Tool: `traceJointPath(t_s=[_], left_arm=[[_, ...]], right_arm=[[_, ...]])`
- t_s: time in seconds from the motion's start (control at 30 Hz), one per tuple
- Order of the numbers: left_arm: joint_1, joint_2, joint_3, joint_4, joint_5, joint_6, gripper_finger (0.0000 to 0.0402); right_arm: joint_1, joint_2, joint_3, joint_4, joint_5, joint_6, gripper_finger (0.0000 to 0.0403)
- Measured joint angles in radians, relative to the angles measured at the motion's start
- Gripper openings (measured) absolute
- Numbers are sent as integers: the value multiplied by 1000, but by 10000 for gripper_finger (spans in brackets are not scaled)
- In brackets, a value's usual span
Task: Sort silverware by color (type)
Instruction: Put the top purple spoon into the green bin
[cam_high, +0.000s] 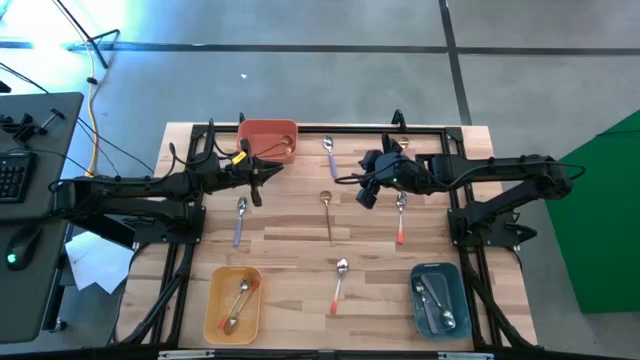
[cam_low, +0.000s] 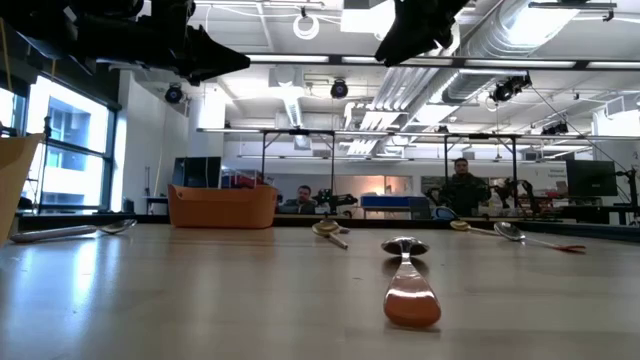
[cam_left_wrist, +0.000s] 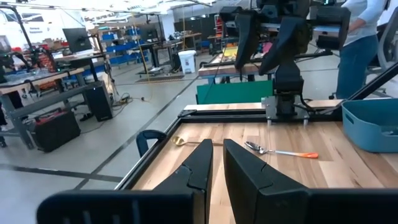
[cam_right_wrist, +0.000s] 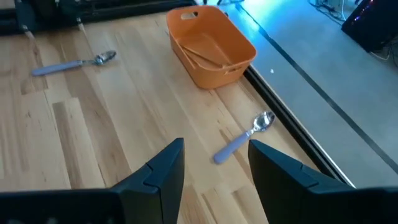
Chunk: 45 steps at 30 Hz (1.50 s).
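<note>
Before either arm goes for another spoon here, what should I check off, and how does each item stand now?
1. Left pincer empty: ok, nothing between its nearly closed fingers.
2. Right pincer empty and open: ok.
3. Purple-handled spoon ahead of the right pincer lies free on the table: ok.
4. Loose spoons lie apart, none overlapping: ok in the high view.
5. Red bin contents match one colour: cannot tell.
6. Sorting finished: not ok, the gold spoon and others are still on the table.
</note>
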Motion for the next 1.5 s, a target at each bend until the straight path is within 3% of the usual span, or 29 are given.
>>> traceJointPath(t_s=[0.33, 0.53, 0.8, 1.0, 1.27, 1.5], left_arm=[[0, 0, 0, 8, 0, 22, 30], [0, 0, 0, -26, 0, 0, 30], [0, 0, 0, -32, 0, -9, 30], [0, 0, 0, -33, 0, -9, 30], [0, 0, 1, -45, 0, -9, 30], [0, 0, 1, -50, 0, -9, 30]], right_arm=[[-38, 74, 0, 42, 33, 71, 163], [-147, 258, 0, 124, -123, 167, 163], [-329, 478, 13, 259, -176, 175, 163], [-434, 635, 167, 224, -270, 154, 163], [-508, 847, 441, -27, -419, 179, 163], [-521, 987, 644, -172, -443, 176, 155]])
